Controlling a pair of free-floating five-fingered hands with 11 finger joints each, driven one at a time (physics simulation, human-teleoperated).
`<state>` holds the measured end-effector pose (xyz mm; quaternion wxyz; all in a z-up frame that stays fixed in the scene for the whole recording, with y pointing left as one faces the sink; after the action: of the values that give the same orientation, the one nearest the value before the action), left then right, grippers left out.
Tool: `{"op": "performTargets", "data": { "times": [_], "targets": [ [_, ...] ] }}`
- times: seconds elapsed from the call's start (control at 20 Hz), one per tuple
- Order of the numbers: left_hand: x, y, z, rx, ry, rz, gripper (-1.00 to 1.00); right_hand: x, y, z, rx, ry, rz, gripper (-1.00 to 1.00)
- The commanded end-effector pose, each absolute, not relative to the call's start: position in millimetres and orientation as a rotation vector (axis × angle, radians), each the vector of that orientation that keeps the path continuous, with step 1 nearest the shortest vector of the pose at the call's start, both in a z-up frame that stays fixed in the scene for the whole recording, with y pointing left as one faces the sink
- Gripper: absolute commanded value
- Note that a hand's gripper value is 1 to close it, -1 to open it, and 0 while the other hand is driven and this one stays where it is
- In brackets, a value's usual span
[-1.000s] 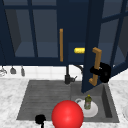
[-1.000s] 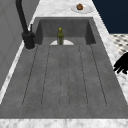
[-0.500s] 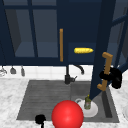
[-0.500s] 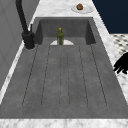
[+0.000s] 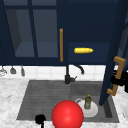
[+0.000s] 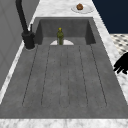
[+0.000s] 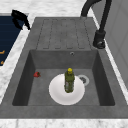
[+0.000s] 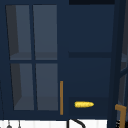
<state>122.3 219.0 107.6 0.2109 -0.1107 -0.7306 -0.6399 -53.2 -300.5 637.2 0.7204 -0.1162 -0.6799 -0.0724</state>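
The right hand (image 5: 119, 79) has its fingers curled round the open cabinet door's handle (image 5: 117, 75). The left hand (image 5: 40, 119) hangs at the sink's (image 5: 45, 92) front edge; its fingers can be made out in the left side view.

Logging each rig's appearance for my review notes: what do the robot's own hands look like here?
Both hands are plain matte black, human-shaped, and float free with no arm, wrist mount, sleeve or cable behind them. No markings, seams or colour accents can be made out. The right hand shows as a dark rounded mass in the front view; the left hand as a small black blob there, and in the left side view as a silhouette with tapering fingers.
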Motion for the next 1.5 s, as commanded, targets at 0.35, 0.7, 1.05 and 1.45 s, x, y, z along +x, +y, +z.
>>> {"op": "performTargets", "data": {
  "times": [0.35, 0.7, 1.05, 1.45],
  "targets": [
    [122, 219, 108, -0.308, -2.03, -1.778, 0.0, -54, -357, 643, -0.168, -1.54, -0.089, 1.0],
    [122, 219, 108, -0.308, -2.03, -1.778, 0.0, -60, -379, 638, -0.119, -1.523, -0.046, 1.0],
    [122, 219, 108, -0.308, -2.03, -1.778, 0.0, -75, -414, 635, -0.083, -1.5, -0.018, 1.0],
    [122, 219, 108, -0.308, -2.03, -1.778, 0.0, -83, -462, 637, -0.016, -1.507, 0.054, 1.0]
  ]
}}
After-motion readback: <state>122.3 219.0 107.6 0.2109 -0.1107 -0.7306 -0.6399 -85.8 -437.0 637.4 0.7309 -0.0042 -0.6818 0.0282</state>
